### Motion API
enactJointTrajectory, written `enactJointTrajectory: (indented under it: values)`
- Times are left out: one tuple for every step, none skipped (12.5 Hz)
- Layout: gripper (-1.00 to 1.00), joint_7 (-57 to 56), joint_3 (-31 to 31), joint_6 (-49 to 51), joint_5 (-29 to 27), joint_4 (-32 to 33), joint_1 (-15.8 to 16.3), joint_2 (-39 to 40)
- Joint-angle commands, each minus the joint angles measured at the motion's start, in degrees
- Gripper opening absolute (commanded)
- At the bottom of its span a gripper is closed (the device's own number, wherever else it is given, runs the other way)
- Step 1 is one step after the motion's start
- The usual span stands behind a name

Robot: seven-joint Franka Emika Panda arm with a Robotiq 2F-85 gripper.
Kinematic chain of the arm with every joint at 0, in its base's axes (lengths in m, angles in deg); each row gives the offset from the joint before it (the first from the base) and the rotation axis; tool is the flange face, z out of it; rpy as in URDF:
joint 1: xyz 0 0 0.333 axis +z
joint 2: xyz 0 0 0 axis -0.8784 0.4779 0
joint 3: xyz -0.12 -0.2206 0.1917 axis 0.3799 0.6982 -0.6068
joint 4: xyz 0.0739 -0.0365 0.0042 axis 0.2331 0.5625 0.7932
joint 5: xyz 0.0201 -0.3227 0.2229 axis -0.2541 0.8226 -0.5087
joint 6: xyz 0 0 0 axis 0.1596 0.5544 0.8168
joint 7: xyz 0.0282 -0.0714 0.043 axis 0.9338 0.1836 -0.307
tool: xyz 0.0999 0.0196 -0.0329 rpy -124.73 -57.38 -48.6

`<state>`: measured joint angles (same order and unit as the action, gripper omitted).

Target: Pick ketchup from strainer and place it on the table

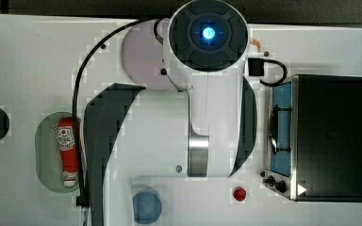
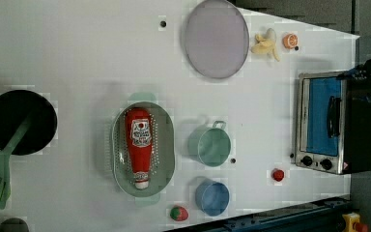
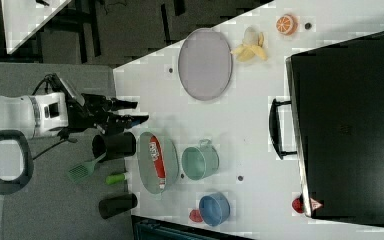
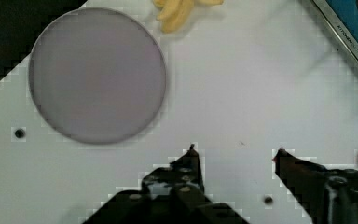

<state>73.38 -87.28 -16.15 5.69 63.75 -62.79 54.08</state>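
The ketchup (image 2: 139,146) lies lengthwise inside the strainer (image 2: 166,151) on the tabletop (image 2: 77,58), while the end effector (image 4: 235,151), fingers spread and holding nothing, hangs above bare tabletop beside a round plate (image 4: 98,74).

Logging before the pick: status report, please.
Gripper open, fingers empty above bare table. Ketchup lying in strainer, untouched. Nothing on top of the bottle.

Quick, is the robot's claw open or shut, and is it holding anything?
Gripper: open, holding nothing. The ketchup lies in the strainer.
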Motion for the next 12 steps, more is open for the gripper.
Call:
enactJointTrajectory:
  values:
    - [0.59, 3.8, -3.8, 7.8, -1.9, 2.2, -4.6, -11.2]
    - [0.81, 3.8, -4.3, 7.7, -1.9, 2.2, -4.5, -11.1]
    - [0.99, 3.8, -5.1, 7.7, -2.0, 2.2, -4.4, -10.9]
    - [1.0, 3.8, -6.3, 7.3, -2.0, 2.2, -4.2, -10.7]
    - [1.0, 3.8, -7.8, 7.0, -2.0, 2.2, -3.9, -10.3]
    - [1.0, 3.8, -9.7, 6.7, -2.0, 2.2, -3.6, -9.9]
    - [1.0, 3.8, -11.8, 6.4, -2.0, 2.2, -3.4, -9.4]
    - [1.0, 3.8, -14.2, 6.3, -2.0, 2.2, -3.1, -8.8]
    - [1.0, 3.8, -16.7, 6.3, -2.0, 2.2, -2.9, -8.1]
    - [1.0, 3.9, -19.4, 6.1, -2.0, 2.2, -2.7, -7.4]
    - [1.0, 3.9, -22.3, 5.6, -2.0, 2.2, -2.6, -6.7]
    - [1.0, 4.2, -25.1, 4.7, -2.0, 2.2, -2.5, -5.7]
